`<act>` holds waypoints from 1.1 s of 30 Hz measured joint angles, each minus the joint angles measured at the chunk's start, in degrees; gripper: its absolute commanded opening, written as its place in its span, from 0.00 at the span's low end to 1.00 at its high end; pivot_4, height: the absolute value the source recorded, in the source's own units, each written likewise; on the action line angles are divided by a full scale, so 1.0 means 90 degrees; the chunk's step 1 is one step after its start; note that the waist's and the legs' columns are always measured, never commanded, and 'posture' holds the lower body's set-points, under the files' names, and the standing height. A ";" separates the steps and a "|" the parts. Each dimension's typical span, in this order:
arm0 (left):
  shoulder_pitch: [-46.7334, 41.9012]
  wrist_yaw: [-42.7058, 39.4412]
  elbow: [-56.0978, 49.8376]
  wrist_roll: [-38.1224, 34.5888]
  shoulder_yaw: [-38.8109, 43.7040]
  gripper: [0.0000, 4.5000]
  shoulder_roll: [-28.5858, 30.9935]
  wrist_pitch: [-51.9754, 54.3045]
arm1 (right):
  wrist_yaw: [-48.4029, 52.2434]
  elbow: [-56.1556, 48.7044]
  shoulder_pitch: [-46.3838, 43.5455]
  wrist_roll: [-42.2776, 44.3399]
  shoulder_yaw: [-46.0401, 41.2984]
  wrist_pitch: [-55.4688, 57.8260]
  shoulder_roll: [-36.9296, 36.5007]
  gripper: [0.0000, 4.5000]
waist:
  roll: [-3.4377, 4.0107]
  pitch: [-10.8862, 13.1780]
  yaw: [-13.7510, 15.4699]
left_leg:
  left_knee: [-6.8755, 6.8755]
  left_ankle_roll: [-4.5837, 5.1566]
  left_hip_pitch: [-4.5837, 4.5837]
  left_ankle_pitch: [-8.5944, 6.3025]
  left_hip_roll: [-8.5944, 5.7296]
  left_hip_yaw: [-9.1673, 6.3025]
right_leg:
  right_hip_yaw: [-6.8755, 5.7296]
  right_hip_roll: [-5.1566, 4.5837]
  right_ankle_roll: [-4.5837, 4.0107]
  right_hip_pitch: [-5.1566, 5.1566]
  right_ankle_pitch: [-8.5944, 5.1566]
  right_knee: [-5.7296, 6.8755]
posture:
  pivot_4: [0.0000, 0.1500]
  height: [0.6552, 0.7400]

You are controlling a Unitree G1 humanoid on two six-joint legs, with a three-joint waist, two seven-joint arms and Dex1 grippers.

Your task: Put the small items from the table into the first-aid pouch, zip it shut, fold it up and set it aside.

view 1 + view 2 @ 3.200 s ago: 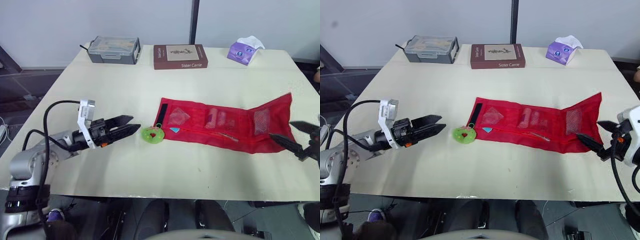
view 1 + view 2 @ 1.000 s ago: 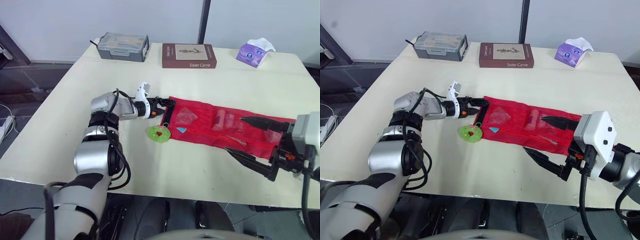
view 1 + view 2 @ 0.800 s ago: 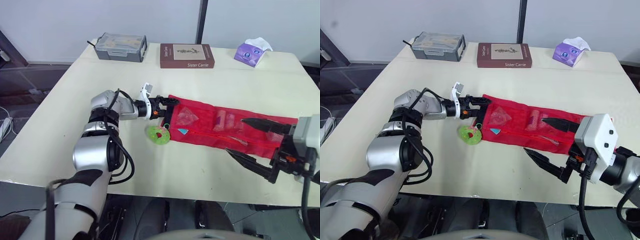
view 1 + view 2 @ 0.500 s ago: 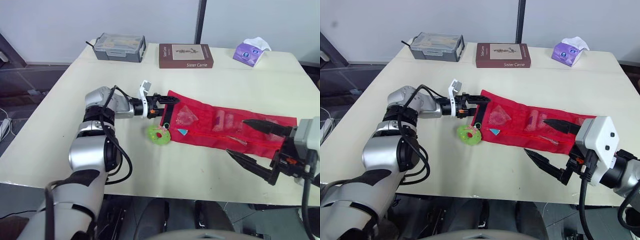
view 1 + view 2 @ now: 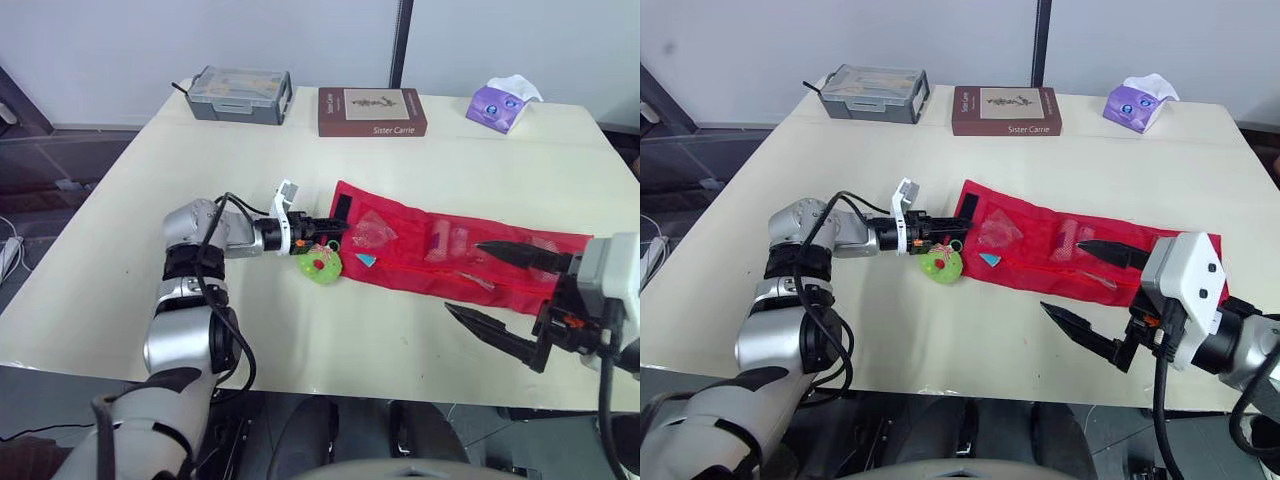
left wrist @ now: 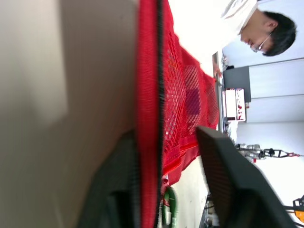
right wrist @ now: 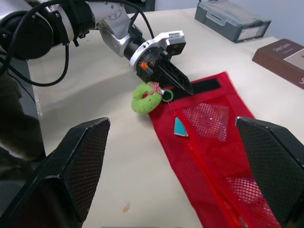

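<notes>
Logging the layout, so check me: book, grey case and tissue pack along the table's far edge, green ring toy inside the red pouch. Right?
One thing is off: the green ring toy is not inside the red pouch; it lies on the table just off the pouch's left end, as the right wrist view shows. The book, grey case and tissue pack do line the far edge.

Right end of pouch (image 5: 420,262) hidden behind right gripper (image 5: 463,278), pocket contents too small to tell, person (image 6: 259,26) cut off
</notes>
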 measured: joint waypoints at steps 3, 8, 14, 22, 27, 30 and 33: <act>0.0174 0.0340 -0.0285 -0.0145 0.0508 0.01 -0.0142 0.0265 | -0.0176 0.0102 -0.0451 0.0102 0.0587 0.0052 0.0000 1.00 | 0.0000 0.0000 -0.0005 | 0.0001 -0.0001 0.0001 0.0001 0.0003 0.0000 | 0.0000 -0.0001 0.0000 0.0000 0.0000 0.0001 | 1.00 1.00; 0.0367 0.1140 -0.1061 -0.0327 0.1573 0.01 -0.0701 0.0830 | -0.1000 0.0472 -0.1628 -0.0012 0.2210 0.0479 0.0532 1.00 | -0.0009 -0.0004 0.0001 | 0.0002 -0.0011 0.0002 0.0006 0.0001 0.0000 | -0.0001 -0.0005 -0.0001 0.0000 0.0001 0.0001 | 1.00 1.00; 0.0653 0.2044 -0.1954 -0.0719 0.2337 0.01 -0.1445 0.1020 | -0.1885 0.1179 -0.2376 -0.0681 0.3817 0.1181 0.1513 1.00 | -0.0008 -0.0005 0.0010 | 0.0000 -0.0034 -0.0002 0.0020 -0.0002 -0.0001 | -0.0003 -0.0010 -0.0002 -0.0001 0.0002 0.0003 | 1.00 1.00; 0.0778 0.2776 -0.2396 -0.1214 0.2576 0.01 -0.1838 0.1026 | -0.2028 0.1867 -0.3088 -0.1516 0.4754 0.1588 0.2481 1.00 | -0.0007 -0.0007 -0.0002 | 0.0000 -0.0037 0.0003 0.0022 -0.0004 -0.0002 | -0.0001 0.0000 -0.0002 -0.0001 0.0002 0.0007 | 1.00 1.00; 0.0830 0.3065 -0.2482 -0.1379 0.2663 0.01 -0.1915 0.1025 | -0.2336 0.2486 -0.3307 -0.1674 0.4828 0.1934 0.3287 1.00 | -0.0007 -0.0007 0.0002 | -0.0001 -0.0038 0.0002 0.0022 -0.0005 -0.0004 | -0.0003 0.0001 -0.0003 -0.0001 0.0002 0.0007 | 1.00 1.00; 0.0837 0.3189 -0.2498 -0.1492 0.2675 0.01 -0.1938 0.1025 | -0.2478 0.2734 -0.3318 -0.1717 0.4819 0.2141 0.3569 1.00 | -0.0007 -0.0007 0.0005 | -0.0002 -0.0038 0.0001 0.0022 -0.0007 -0.0004 | -0.0003 0.0000 -0.0003 -0.0001 0.0003 0.0007 | 1.00 1.00; 0.0860 0.3300 -0.2532 -0.1581 0.2692 0.00 -0.1934 0.1023 | -0.2514 0.2978 -0.3397 -0.1778 0.4769 0.2221 0.3963 0.95 | -0.0006 -0.0007 -0.0013 | -0.0003 -0.0038 0.0004 0.0022 -0.0007 -0.0004 | -0.0002 0.0004 -0.0003 -0.0001 0.0003 0.0009 | 1.00 1.00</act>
